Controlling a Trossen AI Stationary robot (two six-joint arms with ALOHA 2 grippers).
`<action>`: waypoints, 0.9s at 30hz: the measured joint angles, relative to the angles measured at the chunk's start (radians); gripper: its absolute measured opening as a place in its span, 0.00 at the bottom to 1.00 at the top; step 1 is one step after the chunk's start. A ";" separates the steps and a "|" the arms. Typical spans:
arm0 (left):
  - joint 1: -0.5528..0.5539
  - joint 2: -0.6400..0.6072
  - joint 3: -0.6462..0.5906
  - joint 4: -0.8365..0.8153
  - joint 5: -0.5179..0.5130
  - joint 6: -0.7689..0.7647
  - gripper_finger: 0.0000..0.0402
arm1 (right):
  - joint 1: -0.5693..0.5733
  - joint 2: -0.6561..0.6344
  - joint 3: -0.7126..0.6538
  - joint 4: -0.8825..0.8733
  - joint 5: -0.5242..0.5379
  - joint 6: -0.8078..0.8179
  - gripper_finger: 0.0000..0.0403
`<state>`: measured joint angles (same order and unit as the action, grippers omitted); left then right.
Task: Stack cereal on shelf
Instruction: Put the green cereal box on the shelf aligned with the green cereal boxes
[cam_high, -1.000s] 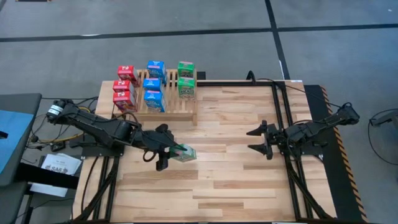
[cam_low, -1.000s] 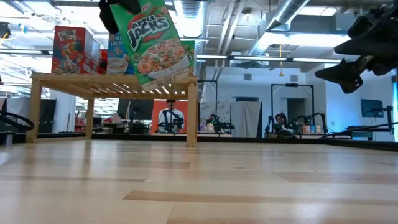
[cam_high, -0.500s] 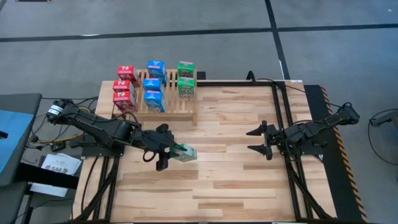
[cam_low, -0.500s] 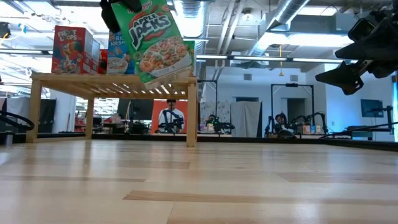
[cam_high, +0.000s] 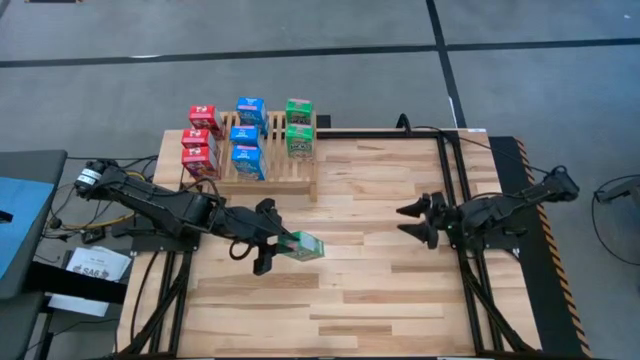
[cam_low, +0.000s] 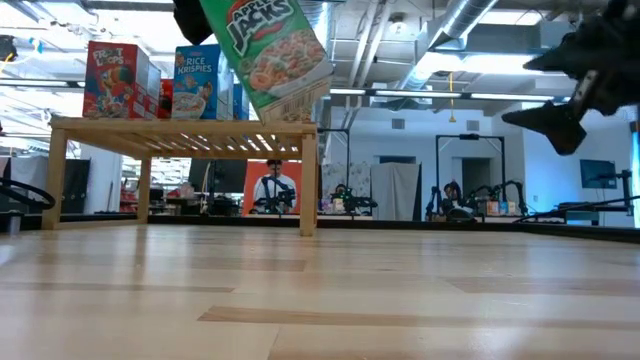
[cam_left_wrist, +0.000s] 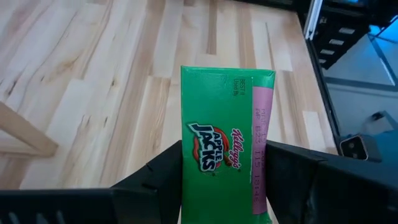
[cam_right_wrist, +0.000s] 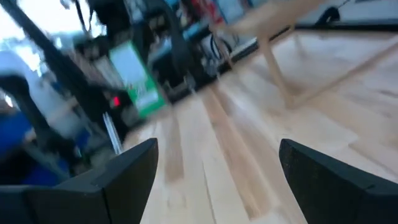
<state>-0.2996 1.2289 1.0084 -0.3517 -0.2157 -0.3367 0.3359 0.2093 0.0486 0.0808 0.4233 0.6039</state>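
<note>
Left gripper (cam_high: 272, 244), clamping green box (cam_high: 303, 246), has risen, box tilted; right gripper (cam_high: 412, 222) open, shifted slightly.

A green Apple Jacks cereal box (cam_high: 303, 246) is clamped between the fingers of the left gripper (cam_high: 272, 247), tilted, clear of the tabletop. Eight more boxes, red, blue and green, are stood on the slatted wooden shelf (cam_high: 300, 172) beyond that gripper.
</note>
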 joint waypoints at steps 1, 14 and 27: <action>0.000 0.000 0.000 0.007 0.000 0.000 0.41 | -0.008 0.000 0.000 0.029 0.003 0.005 0.89; 0.000 0.000 0.129 -0.073 0.001 -0.015 0.41 | -0.102 0.000 0.024 0.477 0.023 -0.282 0.89; 0.002 0.000 0.149 -0.119 0.000 -0.044 0.41 | -0.123 0.265 0.263 0.426 0.023 -0.463 0.89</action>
<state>-0.2981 1.2285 1.1576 -0.4703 -0.2159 -0.3805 0.2127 0.4743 0.3115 0.5065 0.4461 0.1410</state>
